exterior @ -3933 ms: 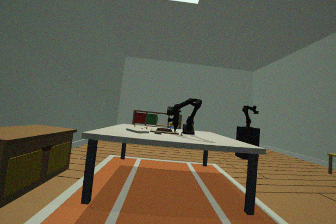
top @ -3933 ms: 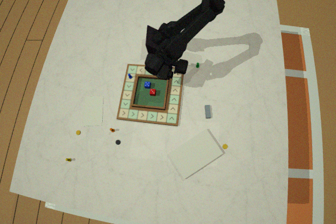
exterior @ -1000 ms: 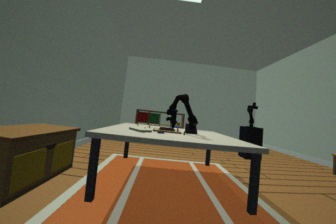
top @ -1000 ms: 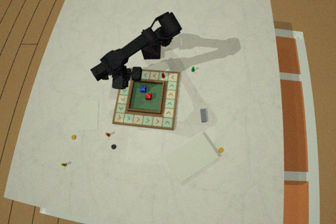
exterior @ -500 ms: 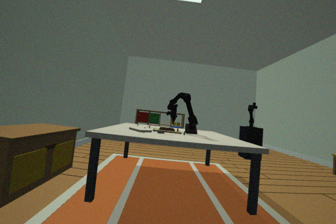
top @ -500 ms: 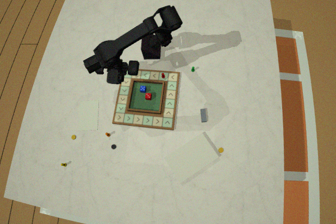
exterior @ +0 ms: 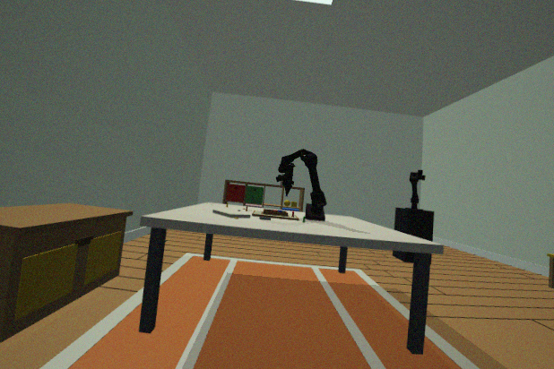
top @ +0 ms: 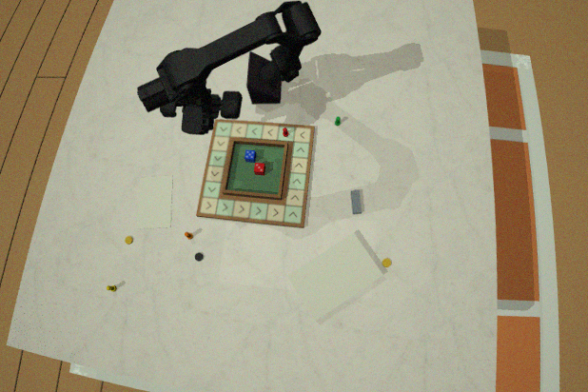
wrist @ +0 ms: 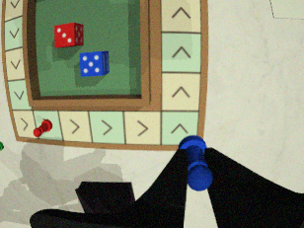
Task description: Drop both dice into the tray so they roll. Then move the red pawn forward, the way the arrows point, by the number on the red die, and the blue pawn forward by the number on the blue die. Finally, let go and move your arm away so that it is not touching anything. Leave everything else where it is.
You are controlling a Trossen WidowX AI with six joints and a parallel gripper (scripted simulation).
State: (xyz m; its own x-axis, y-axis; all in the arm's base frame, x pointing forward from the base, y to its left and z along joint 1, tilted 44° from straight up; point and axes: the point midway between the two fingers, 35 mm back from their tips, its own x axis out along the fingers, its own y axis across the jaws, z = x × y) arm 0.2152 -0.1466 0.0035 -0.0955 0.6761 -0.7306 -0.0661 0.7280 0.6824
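My gripper (wrist: 194,156) (exterior: 287,194) is shut on the blue pawn (wrist: 199,177) and holds it above the board; the top view hides the fingertips and this pawn behind the arm. In the wrist view the pawn overlaps the corner square of the board (top: 257,222) (wrist: 204,73). The red die (top: 259,168) (wrist: 68,36) shows three on top and the blue die (top: 249,156) (wrist: 92,64) shows five. Both lie inside the tray (top: 254,195) (wrist: 89,103). The red pawn (top: 285,132) (wrist: 43,127) stands on the green square beside the other corner of that row.
A green pawn (top: 338,121) stands off the board. A grey block (top: 356,202), a pale slab (top: 338,279) and yellow discs (top: 386,263) (top: 128,240) lie around it. An orange pawn (top: 188,236), a black disc (top: 199,257) and a yellow pawn (top: 111,288) are also on the table.
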